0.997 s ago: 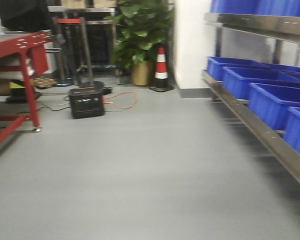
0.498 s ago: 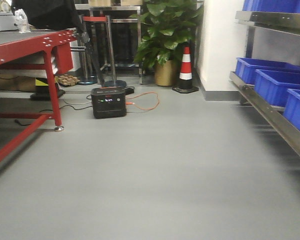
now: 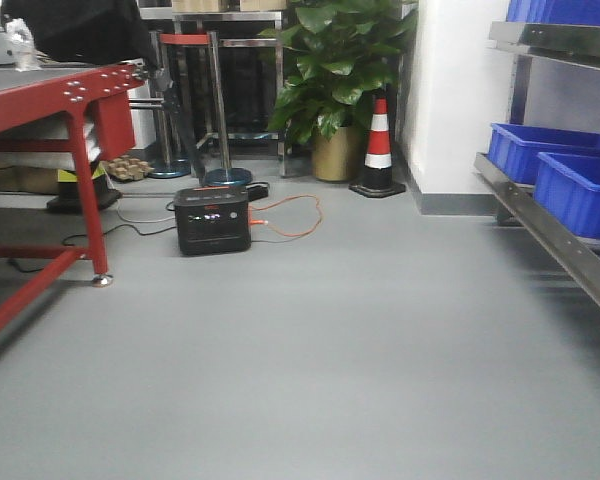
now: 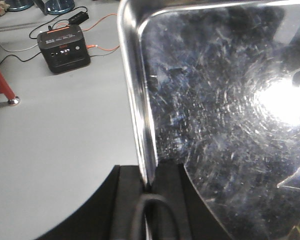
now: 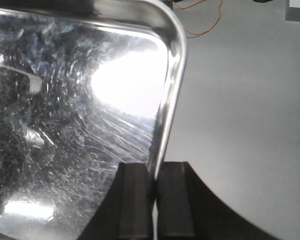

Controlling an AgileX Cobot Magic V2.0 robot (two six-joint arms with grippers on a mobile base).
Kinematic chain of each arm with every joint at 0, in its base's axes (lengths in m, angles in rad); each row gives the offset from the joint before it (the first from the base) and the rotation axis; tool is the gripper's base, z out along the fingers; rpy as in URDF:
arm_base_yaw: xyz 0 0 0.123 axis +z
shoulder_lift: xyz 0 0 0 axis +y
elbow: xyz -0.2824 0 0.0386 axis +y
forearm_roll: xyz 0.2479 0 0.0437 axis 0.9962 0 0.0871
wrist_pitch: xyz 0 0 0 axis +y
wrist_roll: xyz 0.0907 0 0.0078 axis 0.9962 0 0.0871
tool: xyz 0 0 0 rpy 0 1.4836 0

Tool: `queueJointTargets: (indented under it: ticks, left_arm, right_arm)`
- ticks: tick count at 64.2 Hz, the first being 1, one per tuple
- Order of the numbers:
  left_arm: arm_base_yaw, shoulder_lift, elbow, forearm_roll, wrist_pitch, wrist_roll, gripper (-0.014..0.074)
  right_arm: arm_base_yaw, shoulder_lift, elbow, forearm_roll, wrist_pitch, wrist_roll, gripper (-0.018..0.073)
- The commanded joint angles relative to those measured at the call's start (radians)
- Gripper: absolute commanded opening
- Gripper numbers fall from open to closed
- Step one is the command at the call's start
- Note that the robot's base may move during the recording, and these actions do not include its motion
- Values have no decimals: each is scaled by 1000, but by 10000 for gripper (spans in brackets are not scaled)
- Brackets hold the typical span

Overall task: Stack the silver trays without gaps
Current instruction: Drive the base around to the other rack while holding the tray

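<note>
A shiny scratched silver tray [image 4: 225, 115] fills the left wrist view. My left gripper [image 4: 149, 186] is shut on its left rim, one black finger on each side of the thin edge. The right wrist view shows a silver tray [image 5: 75, 115] as well, and my right gripper [image 5: 153, 182] is shut on its right rim. The tray hangs above the grey floor. Both grippers hold one tray, by opposite rims. No tray and no gripper shows in the front view.
A red-framed table [image 3: 75, 110] stands at the left. A black power box [image 3: 211, 219] with an orange cable lies on the floor, also in the left wrist view [image 4: 64, 47]. A cone [image 3: 378, 148], a potted plant [image 3: 335, 70] and a steel shelf with blue bins [image 3: 570, 185] stand ahead and right.
The front view has swung right-to-left then steadied: the blue bins slid toward the right edge, the red table came further in, and the power box sits nearer the centre.
</note>
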Motion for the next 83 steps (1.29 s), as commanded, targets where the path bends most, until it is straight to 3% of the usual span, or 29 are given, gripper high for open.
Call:
queueJointTargets:
  ticks: [1, 83]
  left_arm:
    - [-4, -12, -7, 20, -31, 11, -8]
    - [-4, -12, -7, 32, -38, 11, -8]
  right_arm:
    - [1, -12, -9, -9, -38, -25, -69]
    - [1, -12, -9, -9, -76, -25, -69]
